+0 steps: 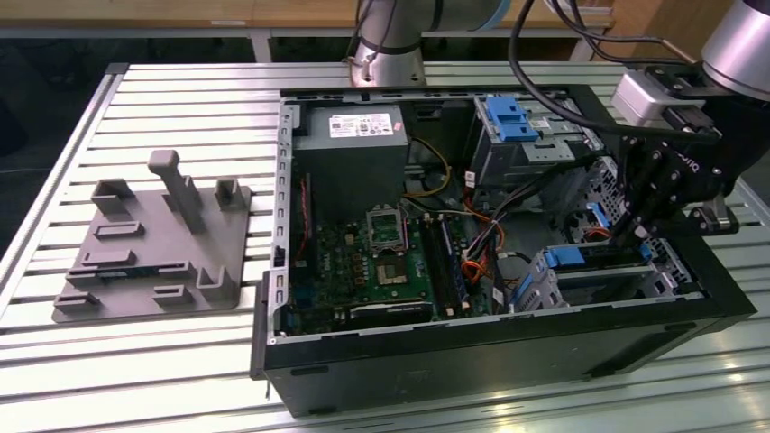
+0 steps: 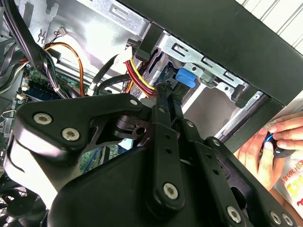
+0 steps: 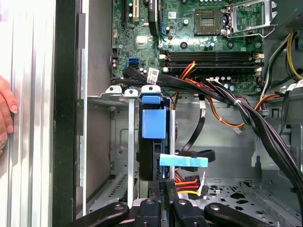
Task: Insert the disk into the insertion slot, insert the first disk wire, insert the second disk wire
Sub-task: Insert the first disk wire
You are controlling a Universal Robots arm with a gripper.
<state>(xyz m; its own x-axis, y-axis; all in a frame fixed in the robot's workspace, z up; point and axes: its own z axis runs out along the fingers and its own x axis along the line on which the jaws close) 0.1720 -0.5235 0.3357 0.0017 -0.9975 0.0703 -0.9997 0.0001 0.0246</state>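
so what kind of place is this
Probably a robotics lab bench for PC assembly: a robot arm reaches into an open desktop computer case on a slotted aluminium table, with a grey fixture plate beside it.

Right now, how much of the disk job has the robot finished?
Looks done: the blue-framed disk sits in its insertion slot. In hand: the gripper seems to pinch a red-and-yellow disk wire close to the disk. Left: I can't see that wire plugged in yet, nor a second one.
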